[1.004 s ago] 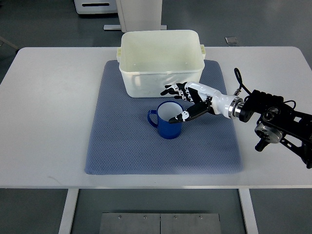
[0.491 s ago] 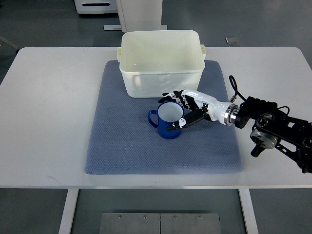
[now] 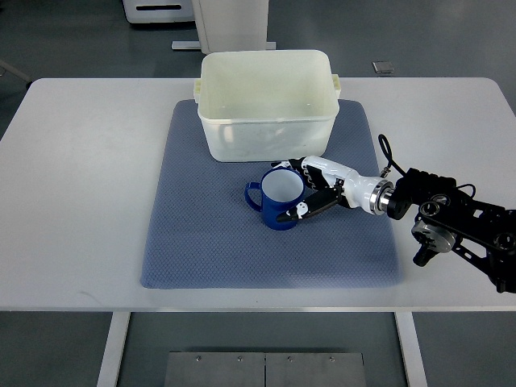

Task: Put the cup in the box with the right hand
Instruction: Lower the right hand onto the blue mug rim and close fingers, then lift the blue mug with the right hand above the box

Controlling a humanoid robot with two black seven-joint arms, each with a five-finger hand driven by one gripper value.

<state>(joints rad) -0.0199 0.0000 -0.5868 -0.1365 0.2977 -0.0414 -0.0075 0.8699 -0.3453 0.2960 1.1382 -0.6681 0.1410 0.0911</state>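
Note:
A blue cup (image 3: 274, 199) with a white inside stands upright on the blue-grey mat (image 3: 201, 234), its handle pointing left. Just behind it sits the empty white box (image 3: 267, 101). My right hand (image 3: 297, 190) comes in from the right and wraps the cup's right side: fingers (image 3: 292, 165) curl over the far rim, the thumb (image 3: 300, 211) presses the near wall. The cup still rests on the mat. The left arm does not show.
The mat lies in the middle of a white table (image 3: 81, 177). My right forearm and its black wrist unit (image 3: 451, 222) stretch over the table's right part. A small dark object (image 3: 382, 67) lies beyond the table's far edge.
My right hand moved down and left and closed around the cup; the thumb, earlier over the rim, now presses the cup's near side. The cup stayed in place.

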